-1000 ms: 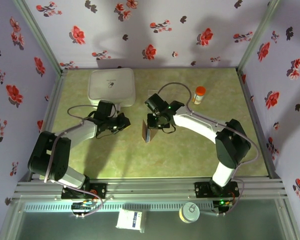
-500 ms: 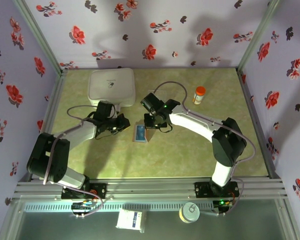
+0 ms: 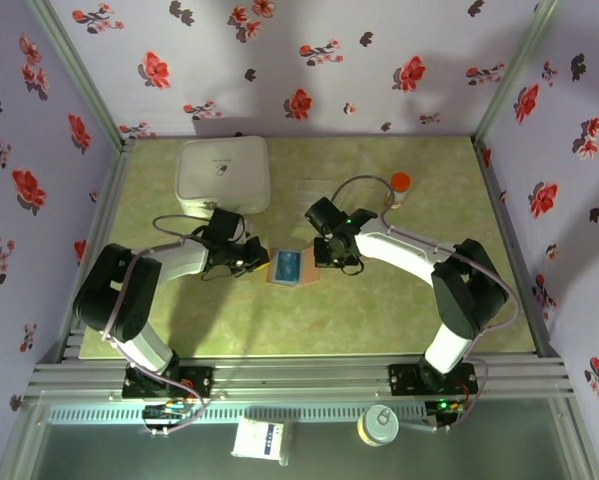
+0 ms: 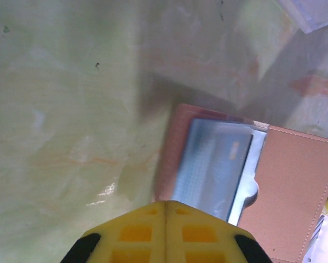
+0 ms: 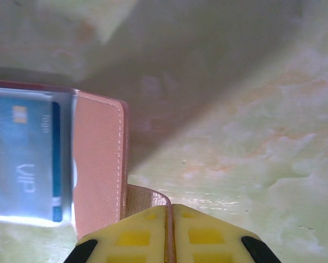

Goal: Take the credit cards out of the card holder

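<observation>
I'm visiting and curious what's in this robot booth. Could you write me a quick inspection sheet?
Surface: green mottled table.
Job's things: tan card holder lying open; blue card inside its clear pocket.
Clutter: white rounded box back left; orange-capped bottle back right.
Grippers: left fingers closed, by the holder's left edge; right fingers closed, at its right flap.
Cables: grey cable looping over the right arm.
Surroundings: floral wallpaper walls.
</observation>
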